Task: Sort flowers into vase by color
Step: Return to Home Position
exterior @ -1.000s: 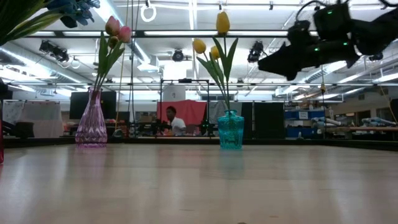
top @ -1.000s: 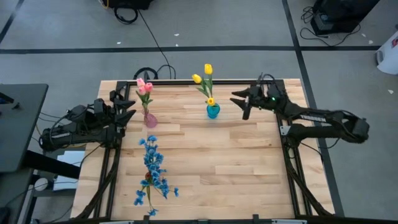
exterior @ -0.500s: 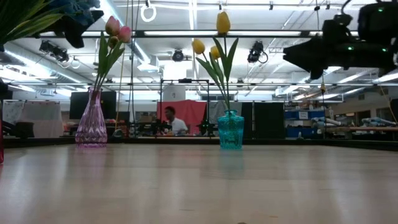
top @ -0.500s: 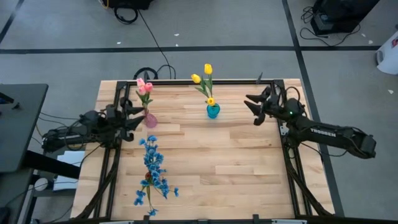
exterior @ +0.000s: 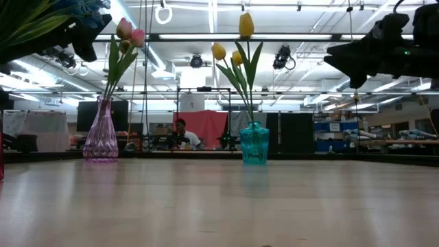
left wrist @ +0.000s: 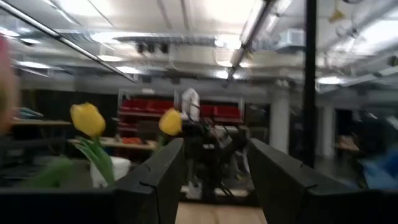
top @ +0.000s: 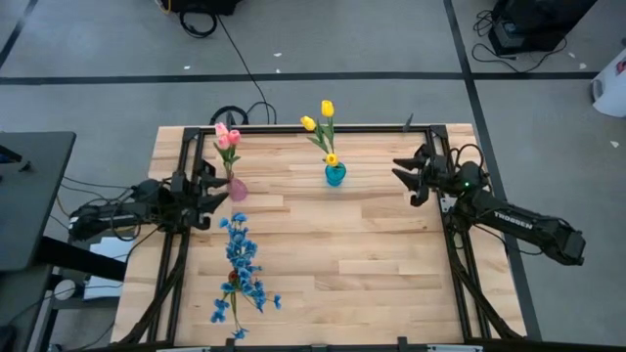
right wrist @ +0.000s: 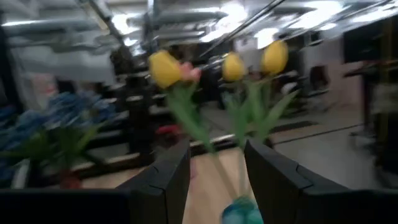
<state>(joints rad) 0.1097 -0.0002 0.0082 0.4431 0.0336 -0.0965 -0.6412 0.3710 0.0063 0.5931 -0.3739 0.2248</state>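
Pink tulips (top: 227, 138) stand in a pink glass vase (top: 236, 188) at the far left of the table. Yellow tulips (top: 321, 119) stand in a teal vase (top: 335, 175) at the far middle. A bushy blue spray (top: 241, 266) stands upright at the near left; what holds it is hidden under the blossoms. My left gripper (top: 217, 186) hovers open just left of the pink vase. My right gripper (top: 404, 176) is open too, raised above the table to the right of the teal vase. In the right wrist view the yellow tulips (right wrist: 249, 59) show beyond the open fingers.
A black frame runs around the table's far edge (top: 293, 127) and sides. Bare wood lies across the middle and near right of the table (top: 372, 264). Beyond the table, in the low view, a person (exterior: 181, 132) sits far off in the room.
My right gripper has drawn back from beside the yellow tulips toward the table's right edge and slightly toward the near edge, staying open. My left gripper has shifted a little toward the near edge beside the pink vase. The flowers and vases have kept still.
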